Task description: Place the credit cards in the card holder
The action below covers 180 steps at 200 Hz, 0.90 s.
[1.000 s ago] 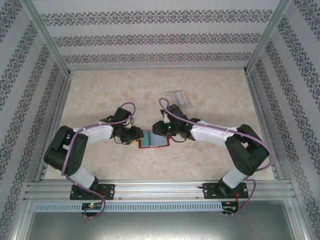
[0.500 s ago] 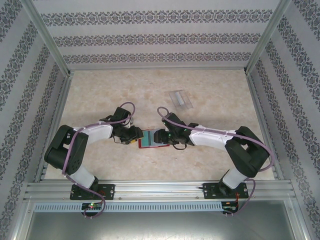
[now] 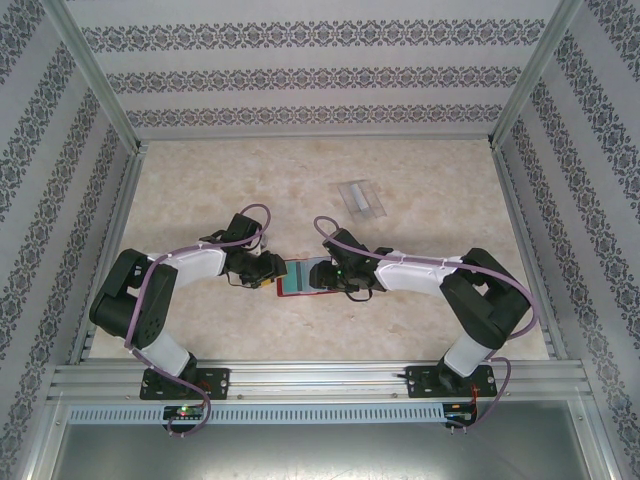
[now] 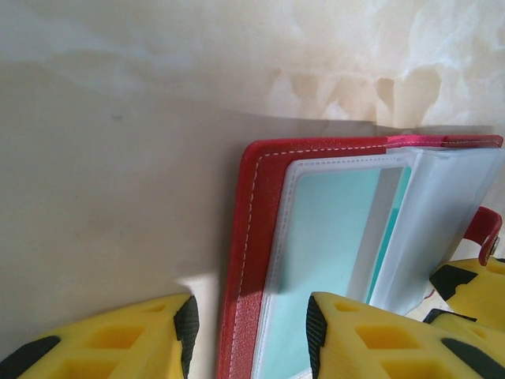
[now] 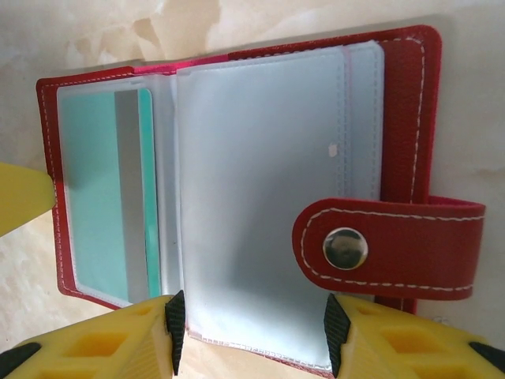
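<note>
Red and white-stitched, the wallet (image 3: 305, 279) lies open near the middle of the bench (image 3: 200, 190), between the two arms. A teal credit card (image 5: 95, 197) with a grey stripe sits inside the clear pocket on the wallet's left half. A loose clear sleeve (image 5: 252, 181) covers the right half, and the snap strap (image 5: 394, 245) lies by the right edge. The left tool (image 4: 251, 328) is spread, straddling the wallet's red left border: one finger is over bare bench, the other over the card's pocket. The right tool (image 5: 254, 332) is also spread, its fingers flanking the loose sleeve's edge. A clear plastic tray rests farther back and to the right, well apart from the wallet.
</note>
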Each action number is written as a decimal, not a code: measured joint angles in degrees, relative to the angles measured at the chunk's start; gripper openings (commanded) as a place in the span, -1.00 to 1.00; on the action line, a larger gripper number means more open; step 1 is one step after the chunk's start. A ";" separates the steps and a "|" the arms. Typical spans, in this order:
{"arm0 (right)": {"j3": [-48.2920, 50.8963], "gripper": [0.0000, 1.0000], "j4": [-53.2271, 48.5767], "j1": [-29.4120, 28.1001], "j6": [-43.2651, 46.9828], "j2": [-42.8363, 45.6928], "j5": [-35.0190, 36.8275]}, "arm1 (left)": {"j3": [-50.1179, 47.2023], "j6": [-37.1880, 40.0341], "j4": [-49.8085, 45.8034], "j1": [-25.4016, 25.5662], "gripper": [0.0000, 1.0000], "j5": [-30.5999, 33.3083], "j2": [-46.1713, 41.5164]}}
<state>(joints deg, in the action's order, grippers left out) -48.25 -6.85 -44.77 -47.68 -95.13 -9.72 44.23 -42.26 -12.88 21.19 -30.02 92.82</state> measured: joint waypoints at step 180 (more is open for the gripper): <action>-0.02 0.05 13.20 -0.02 -2.73 -4.72 -10.88 | -0.04 -0.09 0.04 -0.76 -0.11 -1.49 0.07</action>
<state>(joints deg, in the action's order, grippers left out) -48.27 6.35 -44.80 -50.41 -99.85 -20.60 44.18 -42.35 -12.84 20.43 -31.51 92.88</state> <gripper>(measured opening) 0.522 0.441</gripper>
